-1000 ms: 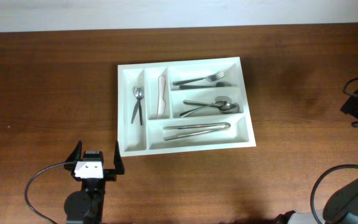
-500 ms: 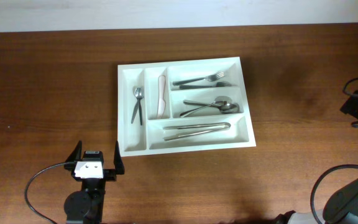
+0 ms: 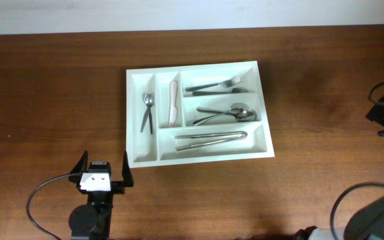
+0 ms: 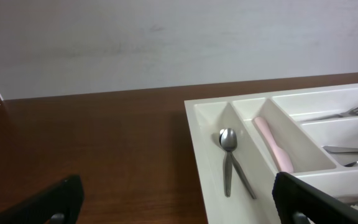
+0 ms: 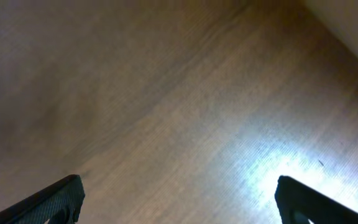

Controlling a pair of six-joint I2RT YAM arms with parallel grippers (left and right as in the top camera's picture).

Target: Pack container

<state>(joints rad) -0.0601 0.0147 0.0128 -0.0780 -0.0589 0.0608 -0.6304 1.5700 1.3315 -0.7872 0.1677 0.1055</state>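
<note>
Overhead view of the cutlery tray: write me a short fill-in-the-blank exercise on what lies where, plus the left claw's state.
1. The pink-handled utensil lies in the narrow slot beside the two small ___.
2. The top long compartment of the container holds ___.
3. The tongs lie in the ___ long compartment.
4. The left claw is ___ and holds nothing.
Missing words: spoons; forks; bottom; open.

Smooth, faintly glossy white plastic for the tray [image 3: 142, 148], bright polished metal for the forks [image 3: 213, 86], spoons [image 3: 229, 114] and tongs [image 3: 211, 139], matt pink plastic for one utensil [image 3: 173, 103], softly sheened brown wood grain for the table [image 3: 45, 100].
</note>
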